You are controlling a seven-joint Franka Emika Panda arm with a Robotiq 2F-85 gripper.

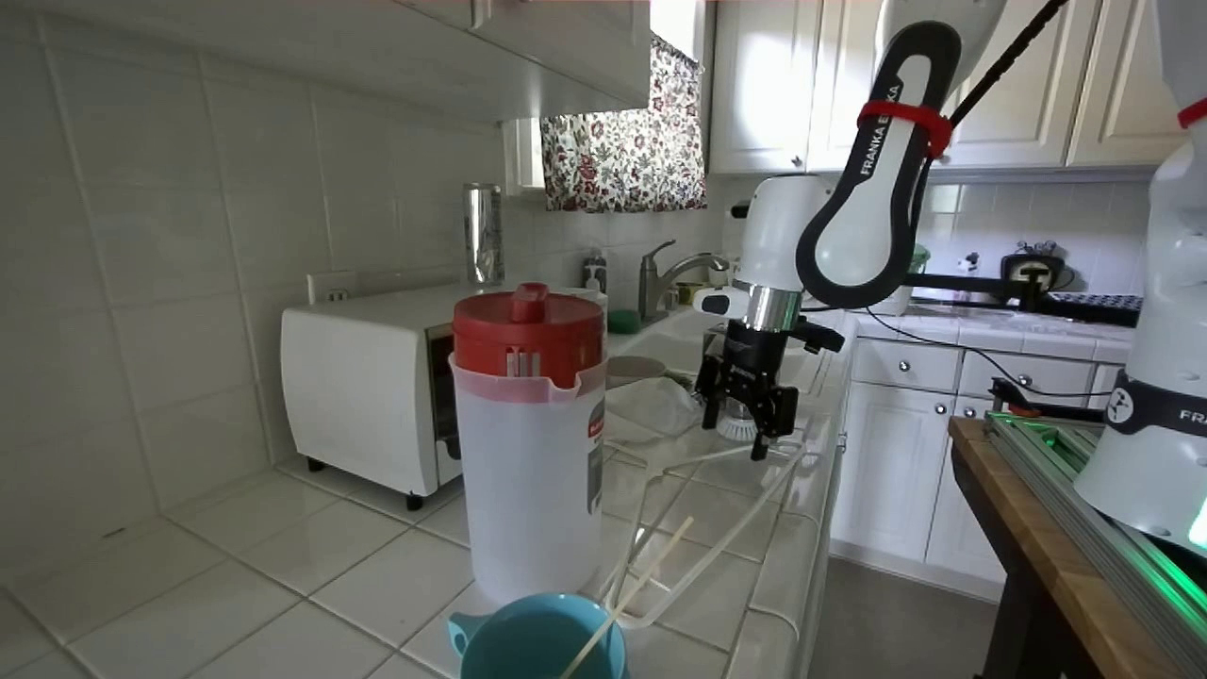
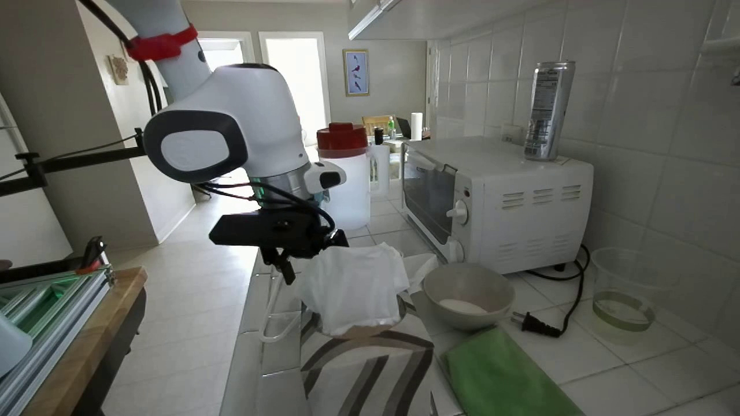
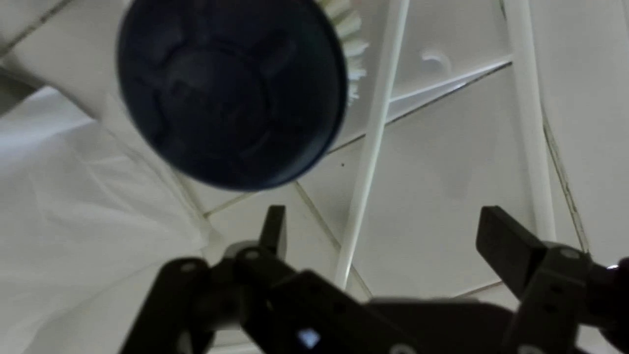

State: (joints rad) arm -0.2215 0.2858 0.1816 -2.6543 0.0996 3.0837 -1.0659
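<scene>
Locate the brush point(image 3: 228, 98) on the tiled counter point(image 1: 250, 613), dark round top up, pale bristles below, just beside the gripper point(image 3: 384, 221). Note fingers spread wide, gripping nothing, with no contact on the brush visible. Read the step in hand, by judgement, as positioning at the brush. Before any closing, shift across to bring the dark top between the fingertips; avoid catching the white frame point(image 3: 369, 157) lying beneath the gap. Keep off the white sheet point(image 3: 98, 211) beside the brush, likely to snag easily.

Continue outward along the counter. Find the red-lidded pitcher point(image 1: 533, 471), a blue mug point(image 1: 514, 641) with a pale stick point(image 1: 651, 571) leaning inside, a toaster oven point(image 2: 532, 214) bearing a tall can point(image 2: 549, 110), and a bowl point(image 2: 471, 320) near a green cloth point(image 2: 509, 372). Look farther for the tap point(image 1: 649, 283), the flowered curtain point(image 1: 622, 156), white cupboards point(image 1: 764, 90) and, across from the counter, a wooden bench point(image 2: 95, 333) supporting the arm point(image 1: 877, 160).
</scene>
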